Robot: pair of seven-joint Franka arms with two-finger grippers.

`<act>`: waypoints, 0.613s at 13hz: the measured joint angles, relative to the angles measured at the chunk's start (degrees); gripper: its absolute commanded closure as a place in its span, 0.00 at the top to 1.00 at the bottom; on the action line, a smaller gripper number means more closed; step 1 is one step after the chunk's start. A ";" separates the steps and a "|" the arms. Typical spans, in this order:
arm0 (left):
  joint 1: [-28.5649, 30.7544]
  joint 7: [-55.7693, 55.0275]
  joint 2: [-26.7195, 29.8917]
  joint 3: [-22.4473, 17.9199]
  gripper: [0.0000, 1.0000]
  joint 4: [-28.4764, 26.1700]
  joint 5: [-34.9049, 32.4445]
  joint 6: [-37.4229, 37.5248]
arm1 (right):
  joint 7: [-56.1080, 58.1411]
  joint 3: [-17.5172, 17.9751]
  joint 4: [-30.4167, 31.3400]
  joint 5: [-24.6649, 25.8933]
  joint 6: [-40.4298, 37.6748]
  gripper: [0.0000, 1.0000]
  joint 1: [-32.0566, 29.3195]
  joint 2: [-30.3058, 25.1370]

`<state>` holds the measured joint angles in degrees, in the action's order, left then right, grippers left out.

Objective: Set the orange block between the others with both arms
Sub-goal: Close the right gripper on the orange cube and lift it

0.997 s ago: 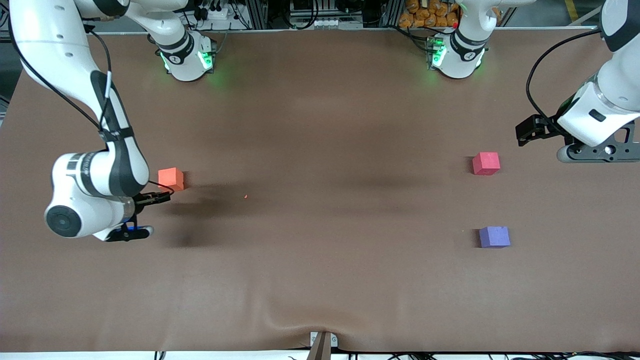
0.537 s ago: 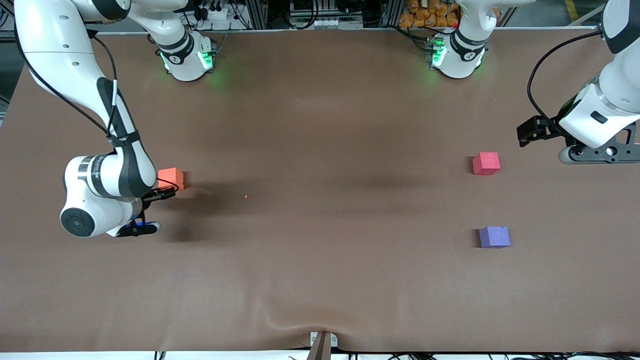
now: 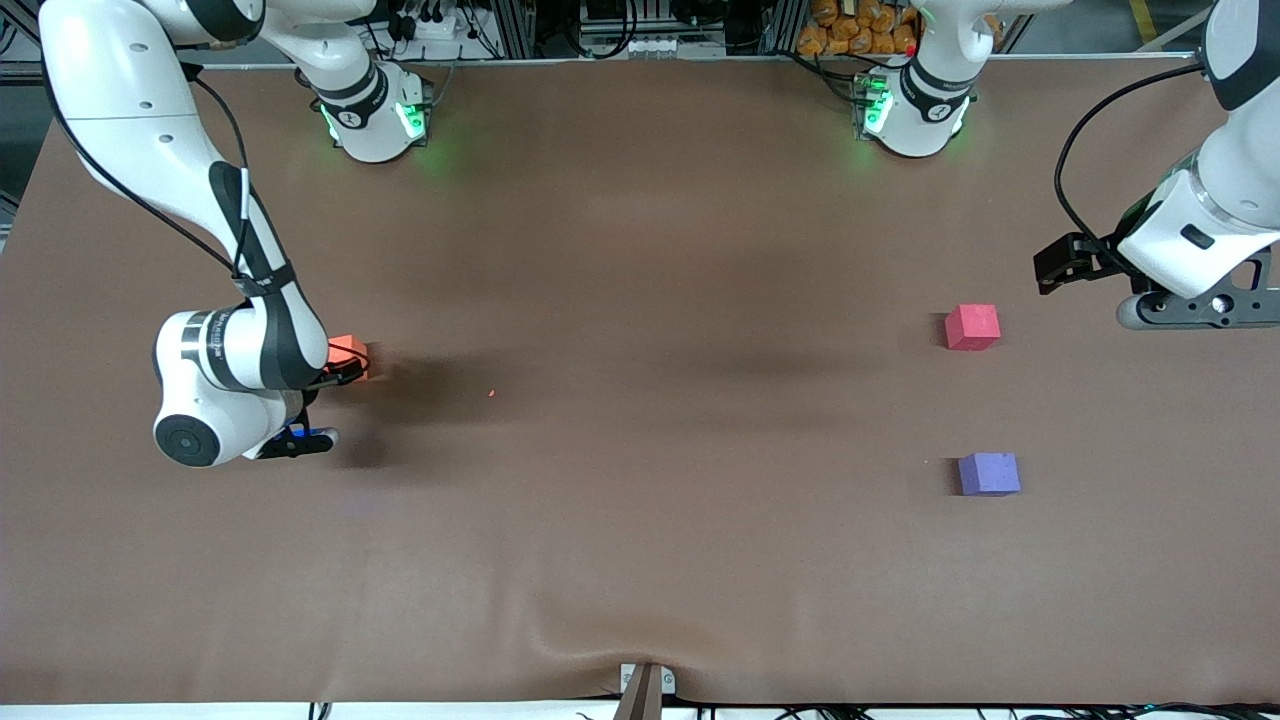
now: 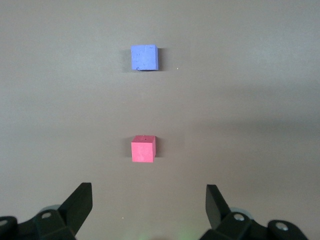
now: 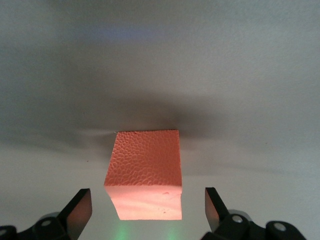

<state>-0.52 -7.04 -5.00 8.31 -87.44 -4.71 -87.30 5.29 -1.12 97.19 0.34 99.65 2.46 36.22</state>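
Note:
The orange block (image 3: pixel 349 351) lies on the brown table toward the right arm's end, partly covered by the right arm's wrist. In the right wrist view the orange block (image 5: pixel 145 172) sits just ahead of and partly between the fingertips of my right gripper (image 5: pixel 147 202), which is open and apart from it. The pinkish-red cube (image 3: pixel 972 327) and the purple-blue cube (image 3: pixel 989 474) rest toward the left arm's end, the purple one nearer the front camera. My left gripper (image 4: pixel 148 200) hangs open and empty over the table beside the red cube (image 4: pixel 143 149), with the purple cube (image 4: pixel 144 58) also in its view.
A tiny orange crumb (image 3: pixel 491 393) lies on the table cover beside the orange block. The arm bases (image 3: pixel 372 118) (image 3: pixel 912 110) stand at the table's back edge. The cover wrinkles near a clamp (image 3: pixel 645 686) at the front edge.
The right arm has shifted toward the orange block, and its wrist now covers part of it. The left arm has barely moved. Both grippers stay open.

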 measured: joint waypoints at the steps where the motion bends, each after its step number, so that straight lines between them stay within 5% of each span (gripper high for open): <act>1: 0.01 0.00 -0.12 0.00 1.00 -0.01 0.00 0.00 | 0.01 0.00 0.15 0.00 -0.02 1.00 0.02 0.23; 3: 0.01 0.00 -0.33 0.00 1.00 -0.01 0.00 0.00 | 0.03 0.00 0.23 0.00 -0.02 0.97 0.03 0.57; 8: 0.03 0.00 -0.40 0.00 1.00 -0.01 0.00 0.00 | 0.10 0.03 0.25 0.00 -0.01 0.55 0.13 0.71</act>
<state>-0.48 -7.04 -5.40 8.31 -87.44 -4.71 -87.30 5.39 -1.08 97.45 0.34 99.64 2.60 36.93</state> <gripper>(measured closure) 0.000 0.260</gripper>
